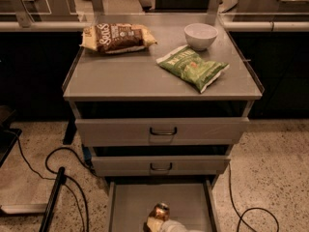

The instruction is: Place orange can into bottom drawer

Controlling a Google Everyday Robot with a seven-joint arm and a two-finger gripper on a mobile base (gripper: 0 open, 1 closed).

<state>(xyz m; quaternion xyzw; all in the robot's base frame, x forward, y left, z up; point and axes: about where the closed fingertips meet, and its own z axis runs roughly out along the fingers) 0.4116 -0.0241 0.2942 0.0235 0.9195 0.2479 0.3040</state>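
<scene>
on the cabinet top (120, 79), a brown snack bag (117, 37) lies at ten o'clock, a white bowl (201, 35) at one, a green chip bag (193, 67) at three.

The gripper (153, 222) sat low at the bottom edge of the view, near centre, its pale wrist (175, 226) showing just to its lower right.

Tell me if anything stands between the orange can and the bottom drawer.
Nothing visible does. The orange can is already above the floor of the open bottom drawer, with the tool right beside it at the picture's lower edge.
</scene>
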